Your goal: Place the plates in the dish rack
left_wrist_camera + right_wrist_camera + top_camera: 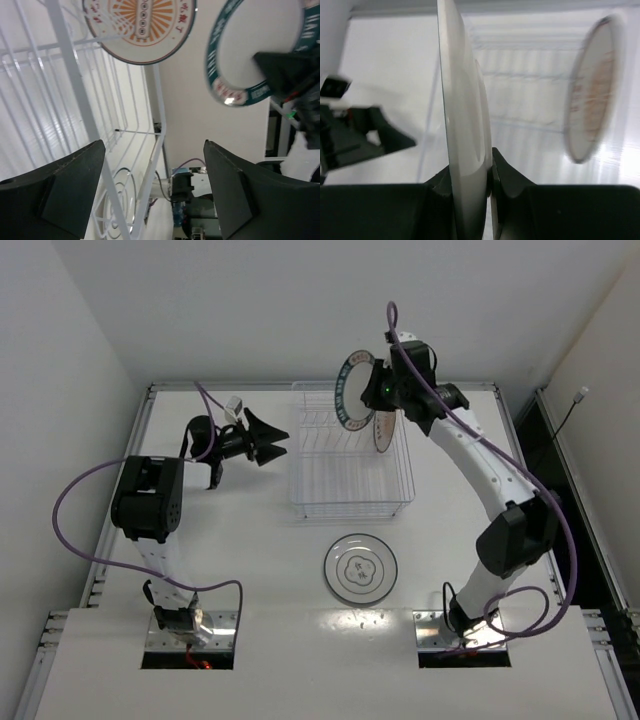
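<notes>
The right end effector (470, 182) is closed on the rim of the blue-rimmed plate (462, 100), which is held edge-on above the rack (350, 502) in the upper centre of the top view. The orange plate (385, 432) is seen standing in the rack just right of it. For a clean insertion, the held plate is best kept upright, lined up with a free slot beside the orange plate, lowered until borne by the ribs, and only then released. The left end effector (268, 440) is held open and empty, left of the rack. The ringed plate (360, 568) is seen flat on the table (250, 560), below the rack.
</notes>
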You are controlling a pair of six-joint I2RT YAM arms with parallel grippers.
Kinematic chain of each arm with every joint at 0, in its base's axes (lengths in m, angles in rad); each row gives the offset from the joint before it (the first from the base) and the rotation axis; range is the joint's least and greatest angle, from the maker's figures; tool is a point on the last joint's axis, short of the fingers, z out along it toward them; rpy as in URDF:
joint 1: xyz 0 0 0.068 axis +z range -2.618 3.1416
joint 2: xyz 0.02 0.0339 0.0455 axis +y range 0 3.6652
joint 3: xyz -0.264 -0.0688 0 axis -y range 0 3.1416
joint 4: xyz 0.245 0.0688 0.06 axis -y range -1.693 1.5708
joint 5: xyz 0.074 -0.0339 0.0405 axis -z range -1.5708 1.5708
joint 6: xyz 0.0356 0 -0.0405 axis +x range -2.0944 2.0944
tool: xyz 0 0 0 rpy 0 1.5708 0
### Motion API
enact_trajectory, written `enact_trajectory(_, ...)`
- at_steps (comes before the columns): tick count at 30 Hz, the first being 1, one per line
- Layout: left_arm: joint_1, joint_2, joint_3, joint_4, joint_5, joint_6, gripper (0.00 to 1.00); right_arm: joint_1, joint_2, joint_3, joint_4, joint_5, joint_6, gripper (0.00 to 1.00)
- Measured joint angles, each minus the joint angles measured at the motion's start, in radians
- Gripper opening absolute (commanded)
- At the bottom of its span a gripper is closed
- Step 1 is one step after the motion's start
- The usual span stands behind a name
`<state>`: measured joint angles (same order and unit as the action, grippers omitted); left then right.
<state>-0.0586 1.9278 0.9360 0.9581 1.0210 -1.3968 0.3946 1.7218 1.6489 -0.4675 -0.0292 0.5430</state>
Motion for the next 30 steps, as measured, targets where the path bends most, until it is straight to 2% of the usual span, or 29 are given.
enact_trajectory(5, 0.000, -0.003, 0.045, -0.201, -0.021, 0.139, 0.77, -0.002, -0.013, 0.109, -0.097, 0.295, -0.055, 0.00)
enact_trajectory(8, 0.000, -0.008, 0.065, -0.293, -0.030, 0.204, 0.77, 0.000, 0.014, 0.121, -0.150, 0.408, -0.072, 0.00)
enact_trajectory(13, 0.000, -0.008, 0.077, -0.368, -0.040, 0.260, 0.79, 0.017, 0.149, 0.135, -0.202, 0.548, -0.106, 0.00)
enact_trajectory(19, 0.000, -0.008, 0.082, -0.400, -0.042, 0.278, 0.79, 0.056, 0.288, 0.167, -0.223, 0.650, -0.172, 0.00)
enact_trajectory(25, 0.000, -0.008, 0.084, -0.402, -0.042, 0.286, 0.79, 0.068, 0.348, 0.202, -0.213, 0.684, -0.211, 0.00)
enact_trajectory(30, 0.000, -0.008, 0.084, -0.404, -0.041, 0.286, 0.79, 0.054, 0.373, 0.200, -0.158, 0.667, -0.227, 0.07)
